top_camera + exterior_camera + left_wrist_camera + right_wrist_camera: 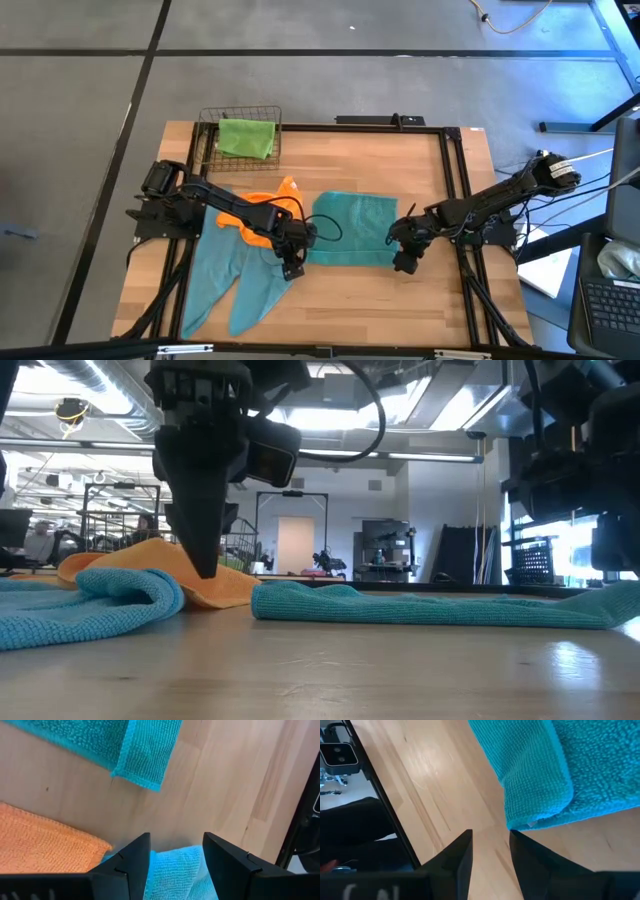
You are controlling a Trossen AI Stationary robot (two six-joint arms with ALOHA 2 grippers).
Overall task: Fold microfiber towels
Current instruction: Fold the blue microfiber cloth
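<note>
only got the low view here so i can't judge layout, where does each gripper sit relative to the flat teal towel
Observer: From above, the left gripper sits off the flat teal towel's left front corner, the right gripper off its right front corner.
Operator: are they holding anything
Observer: No. The left wrist view shows open fingers over the edge of a second, rumpled teal towel; the right wrist view shows open fingers over bare table beside the flat towel's folded edge.
Operator: any other towels i can't see
Observer: A green towel lies in a wire basket at the table's back left, and an orange towel lies partly under the left arm.
</note>
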